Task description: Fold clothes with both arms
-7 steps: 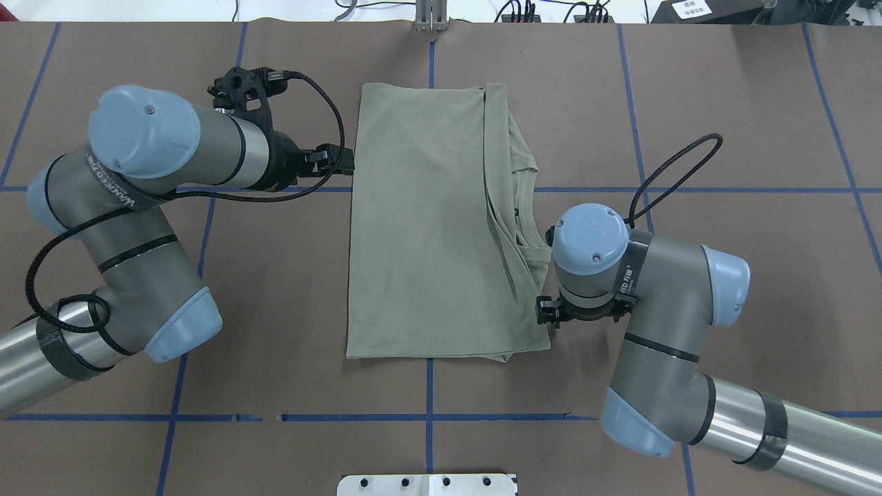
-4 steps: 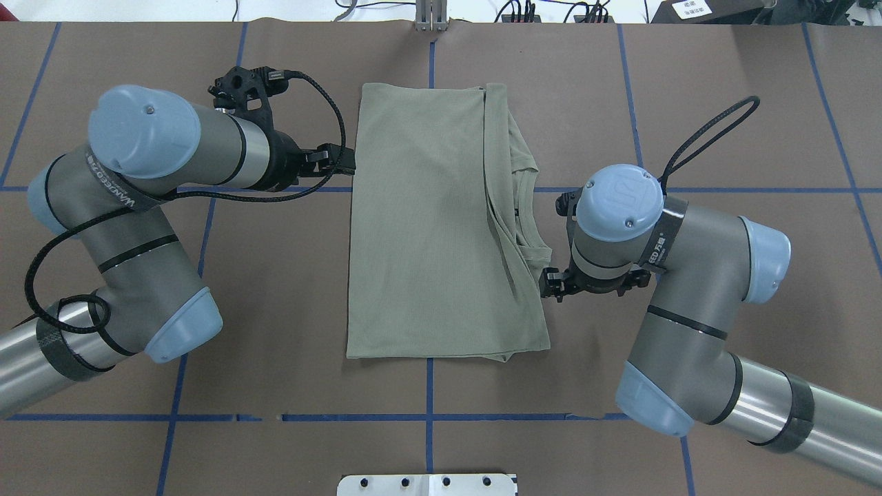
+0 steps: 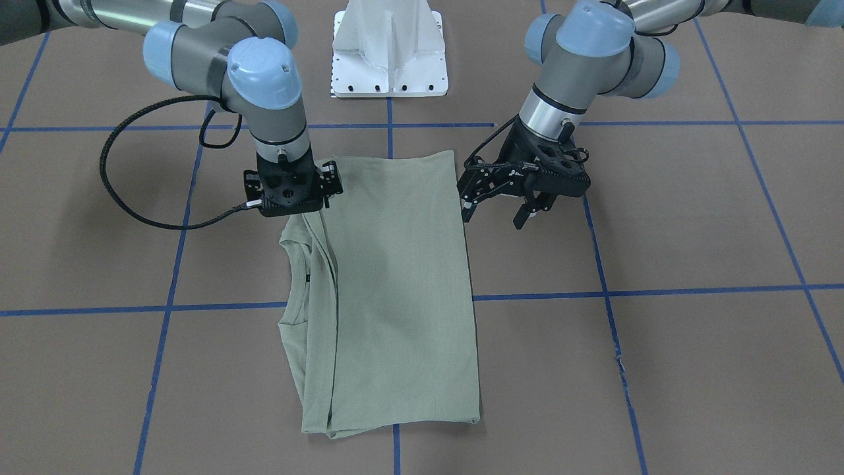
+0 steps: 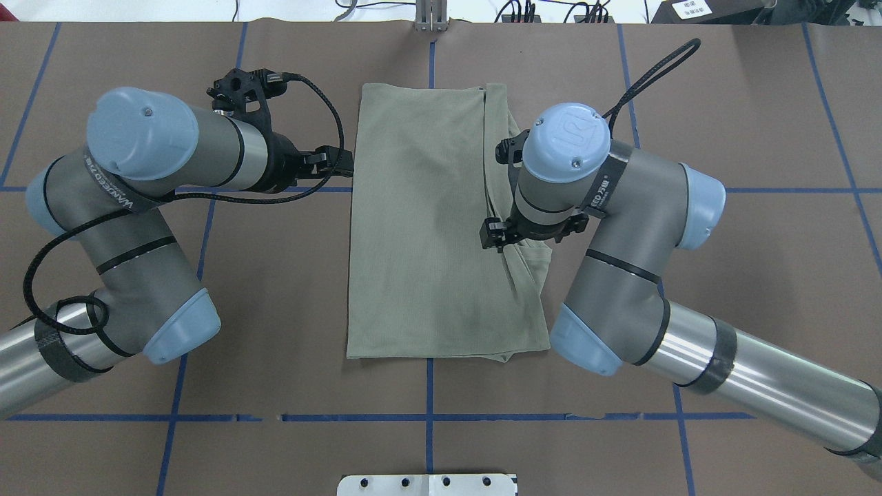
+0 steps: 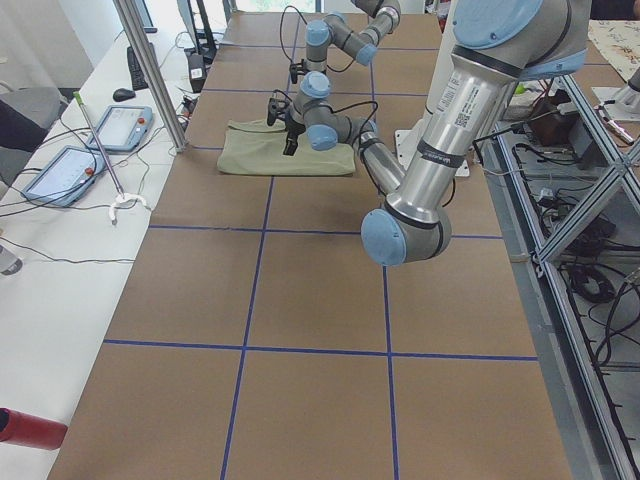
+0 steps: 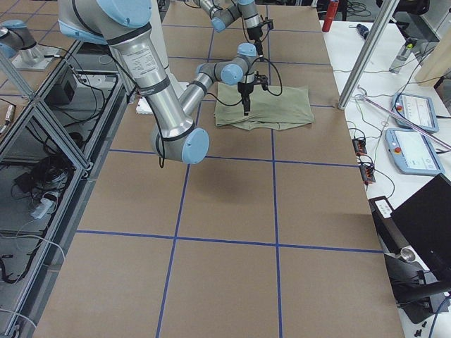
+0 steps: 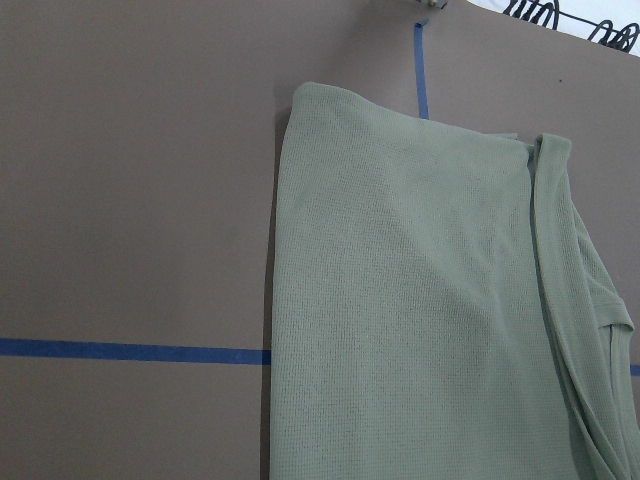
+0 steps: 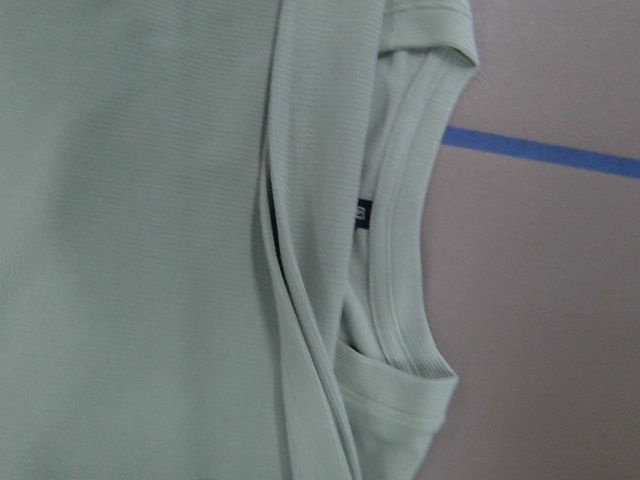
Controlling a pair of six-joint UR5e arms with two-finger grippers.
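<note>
Shirt (image 4: pixel 420 227) is laid on bench (image 4: pixel 275 296), long axis away from robot. Right end effector (image 3: pixel 290 198) is positioned over its collar edge, opening not discernible. Left end effector (image 3: pixel 496 212), spread apart, is just beside opposite edge.

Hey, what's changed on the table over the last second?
The right gripper moved away from the robot and inward, from beside the right edge of the shirt to above its collar. Nothing was visibly gripped or released. The left gripper, open at the other edge, and the shirt stayed put.
</note>
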